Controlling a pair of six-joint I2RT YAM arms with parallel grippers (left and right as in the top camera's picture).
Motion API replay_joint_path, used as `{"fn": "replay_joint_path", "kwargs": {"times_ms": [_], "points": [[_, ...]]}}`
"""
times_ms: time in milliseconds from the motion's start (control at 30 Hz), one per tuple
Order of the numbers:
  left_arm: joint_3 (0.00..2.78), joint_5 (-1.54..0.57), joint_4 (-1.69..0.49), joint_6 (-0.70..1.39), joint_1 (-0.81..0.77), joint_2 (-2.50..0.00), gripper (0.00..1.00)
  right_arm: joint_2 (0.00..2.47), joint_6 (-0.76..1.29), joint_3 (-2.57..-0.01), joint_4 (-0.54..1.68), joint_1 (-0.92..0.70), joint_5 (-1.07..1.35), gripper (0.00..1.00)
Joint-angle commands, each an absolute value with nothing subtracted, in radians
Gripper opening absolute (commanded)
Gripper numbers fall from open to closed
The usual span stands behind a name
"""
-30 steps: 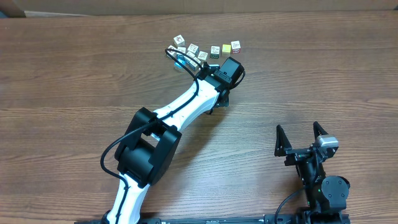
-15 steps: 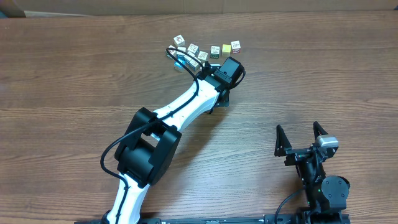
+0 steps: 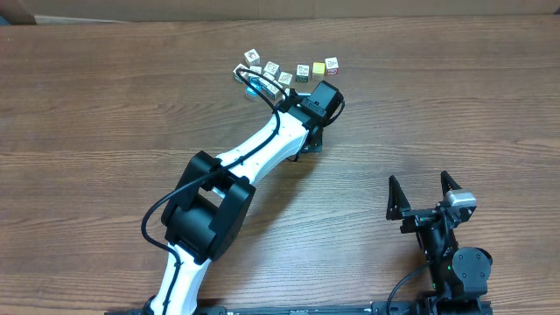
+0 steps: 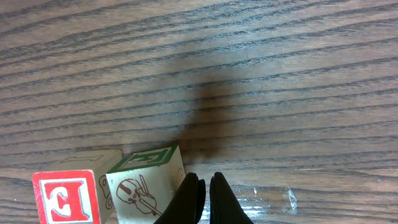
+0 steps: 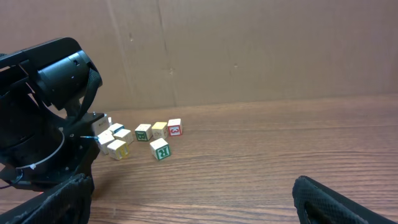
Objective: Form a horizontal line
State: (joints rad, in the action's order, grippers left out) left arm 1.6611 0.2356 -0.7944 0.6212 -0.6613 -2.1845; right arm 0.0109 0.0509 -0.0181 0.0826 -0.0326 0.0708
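Observation:
A slightly slanted row of small picture cubes (image 3: 318, 67) lies at the far middle of the table, with a red-and-white cube (image 3: 332, 64) at its right end. In the right wrist view the row (image 5: 160, 129) has a green-lettered cube (image 5: 161, 149) in front of it. My left arm (image 3: 280, 131) reaches to the cubes, its fingertips hidden under the wrist. In the left wrist view my left gripper (image 4: 205, 182) is shut on nothing, tips just right of a green-edged violin cube (image 4: 146, 186); I cannot tell if they touch. A red E cube (image 4: 62, 199) sits left of it. My right gripper (image 3: 421, 188) stands open, far away.
A loose bunch of similar white, yellow and blue-edged cubes (image 3: 262, 68) lies left of the row, next to my left arm's cable. A brown cardboard wall (image 5: 249, 50) stands behind the table. Bare wood lies between my right gripper (image 5: 202, 205) and the cubes.

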Motion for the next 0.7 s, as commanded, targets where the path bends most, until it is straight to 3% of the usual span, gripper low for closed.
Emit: {"fn": "replay_joint_path", "kwargs": {"times_ms": [0, 667], "points": [[1.655, 0.228, -0.798, 0.601, -0.667, -2.204, 0.04, 0.003, 0.044, -0.008, 0.079, -0.027, 0.062, 1.00], [1.655, 0.273, -0.812, 0.606, -0.666, -2.204, 0.04, 0.003, 0.044, -0.008, 0.079, -0.027, 0.062, 1.00]]}}
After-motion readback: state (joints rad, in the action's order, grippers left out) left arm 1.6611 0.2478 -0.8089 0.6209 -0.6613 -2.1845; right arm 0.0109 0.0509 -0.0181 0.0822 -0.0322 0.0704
